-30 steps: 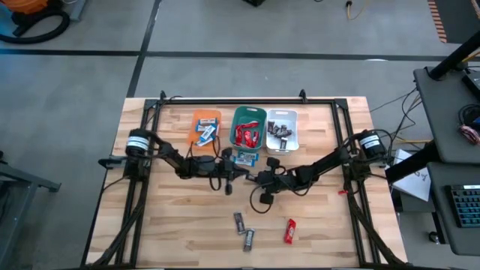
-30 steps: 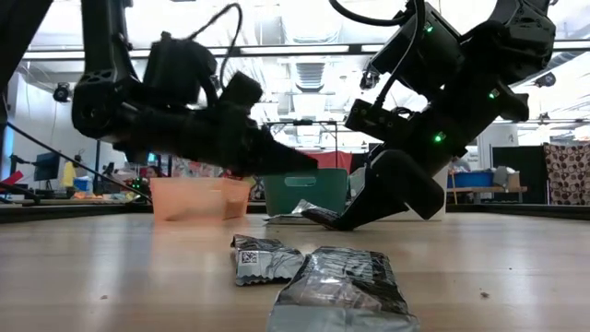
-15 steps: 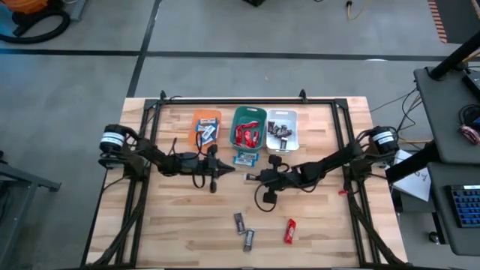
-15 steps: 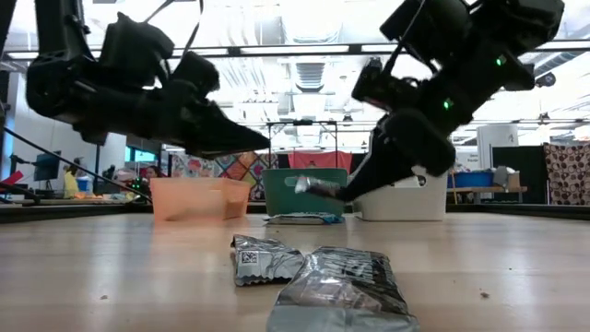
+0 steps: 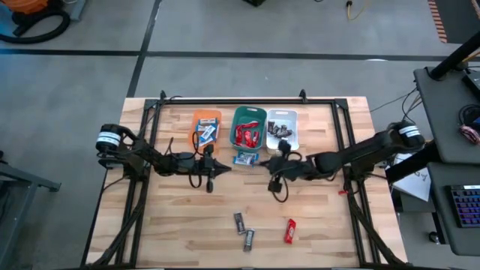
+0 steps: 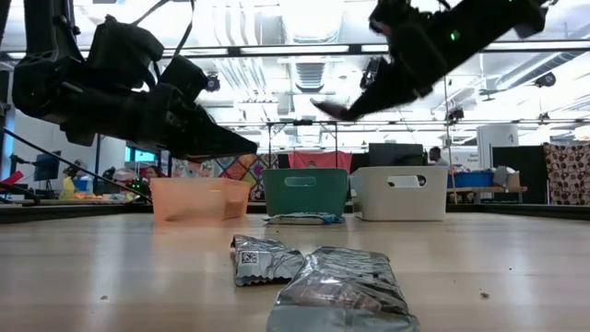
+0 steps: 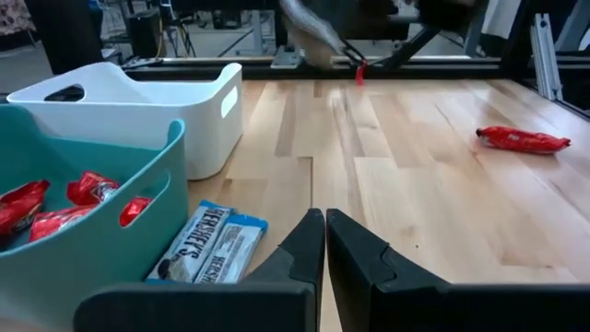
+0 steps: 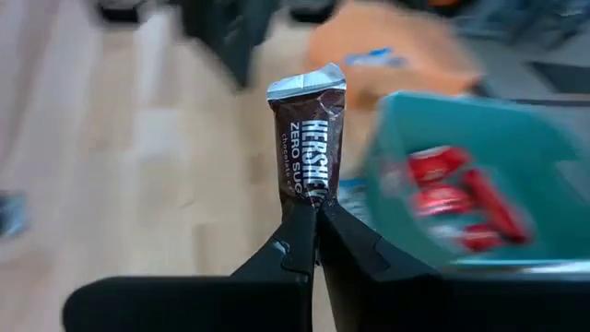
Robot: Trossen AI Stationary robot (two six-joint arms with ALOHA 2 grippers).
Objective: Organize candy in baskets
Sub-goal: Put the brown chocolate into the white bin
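Most of the sorting looks done already, judging from how the bins are filled. Blue-and-white bars can be seen in the orange basket (image 5: 205, 126), red ones in the teal basket (image 5: 247, 127), and dark ones in the white basket (image 5: 282, 130), all three lined up side by side at the far side of the table (image 5: 180, 225). A dark-wrapped bar (image 8: 309, 138) is being pinched by its lower end between the closed fingers of the right gripper (image 5: 276, 164), which is held up in the air just in front of the white and teal baskets, so this one is probably headed for the white bin. The left gripper (image 5: 213, 167) is parked in front of the orange basket with its fingers pressed together and nothing held between them, as shown pretty clearly in the left wrist view. What's left, as far as can be told: two blue-and-white bars (image 5: 245, 158) lying on the table right up against the front of the teal basket, two dark bars (image 5: 243, 229) lying close together near the front edge, and one red bar (image 5: 289, 231) a bit to the side of those. So roughly five loose pieces plus the one in the air remain to be placed.
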